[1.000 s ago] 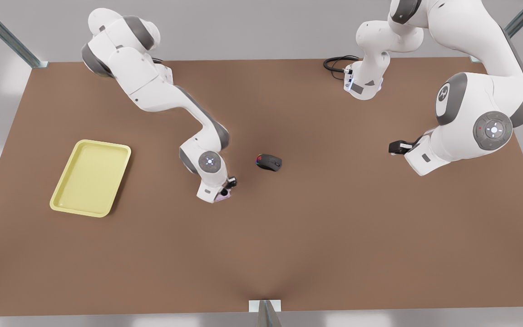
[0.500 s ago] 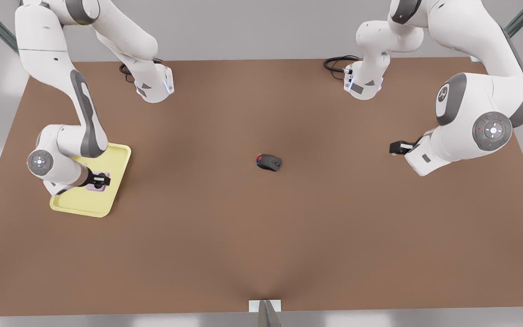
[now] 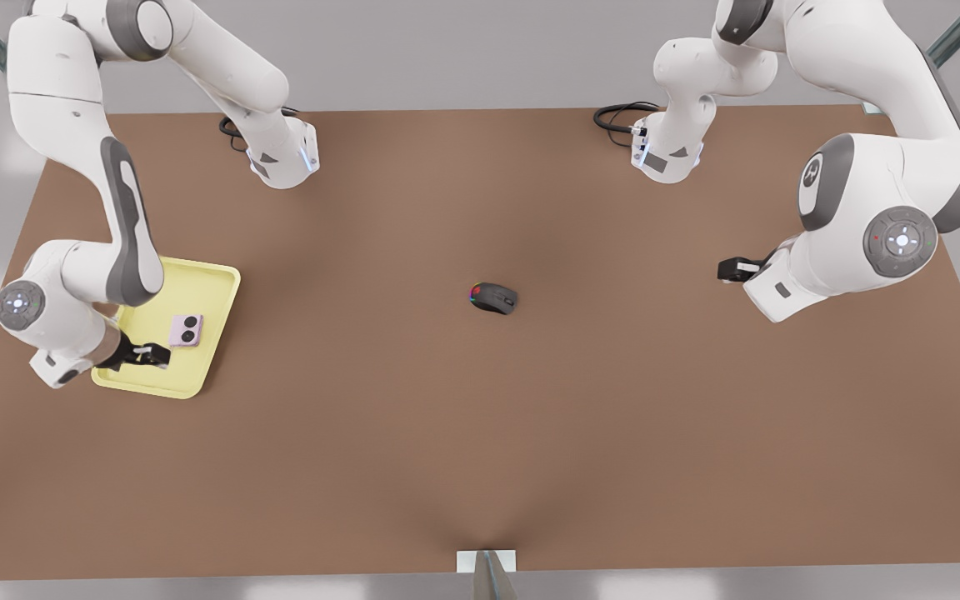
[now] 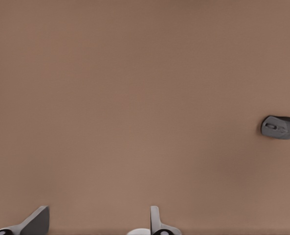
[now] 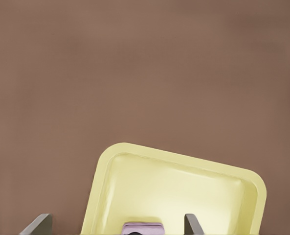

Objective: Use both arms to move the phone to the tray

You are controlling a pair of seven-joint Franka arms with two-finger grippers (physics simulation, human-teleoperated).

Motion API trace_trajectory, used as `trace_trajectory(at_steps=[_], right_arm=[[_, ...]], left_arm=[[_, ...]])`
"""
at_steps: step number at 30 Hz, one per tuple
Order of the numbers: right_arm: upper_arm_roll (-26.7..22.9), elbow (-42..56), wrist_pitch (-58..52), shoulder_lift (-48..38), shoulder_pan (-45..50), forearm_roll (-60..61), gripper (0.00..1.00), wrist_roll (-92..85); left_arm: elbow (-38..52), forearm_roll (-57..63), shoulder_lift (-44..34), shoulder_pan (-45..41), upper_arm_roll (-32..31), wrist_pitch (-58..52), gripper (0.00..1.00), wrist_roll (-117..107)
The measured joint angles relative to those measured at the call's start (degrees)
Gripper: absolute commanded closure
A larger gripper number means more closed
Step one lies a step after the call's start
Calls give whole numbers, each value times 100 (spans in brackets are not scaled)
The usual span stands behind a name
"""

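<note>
Fingers (image 5: pixel 42 223) of the right gripper (image 3: pixel 151 353), the one at the front view's left, are standing spread apart and gripping nothing; in the right wrist view their two grey tips are framing the pink phone (image 5: pixel 143 227) with clear space on either side. That gripper is hovering over the near end of the pale yellow tray (image 3: pixel 197 287), just beside the phone (image 3: pixel 185 330) and apart from it. The phone is lying flat inside the tray, its two dark round circles facing up, toward the tray's edge on the front view's right. The tray (image 5: pixel 174 188) is resting on the brown counter (image 3: pixel 480 433) near its edge at the front view's left.

Moving rightward, a black computer mouse (image 3: pixel 493 297) with coloured lights is sitting alone at the middle of the counter, well apart from the tray and from both grippers. The same mouse (image 4: pixel 279 127) is showing in the left wrist view.

Farther right, the left gripper (image 3: pixel 731 269) is waiting above bare counter, its arm folded over the edge at the front view's right. Its fingers (image 4: pixel 37 221) are spread wide in the left wrist view, with nothing between them. A black cable (image 3: pixel 618 115) is coiling at that arm's base by the far edge.
</note>
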Motion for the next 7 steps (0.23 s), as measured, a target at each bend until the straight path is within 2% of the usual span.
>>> trace_trajectory(at_steps=[2,4,7], right_arm=[[140,708,-715,-459,649,110,0,111],[229,842,-1356,-915,952,403,0,240],[244,885,-2006,-1029,959,638,0,399]], left_arm=[[2,-1,1,-1,-1,-6,0,-1],[1,-2,0,0,-1,-21,0,-2],[0,-5,1,1,0,-58,0,-4]])
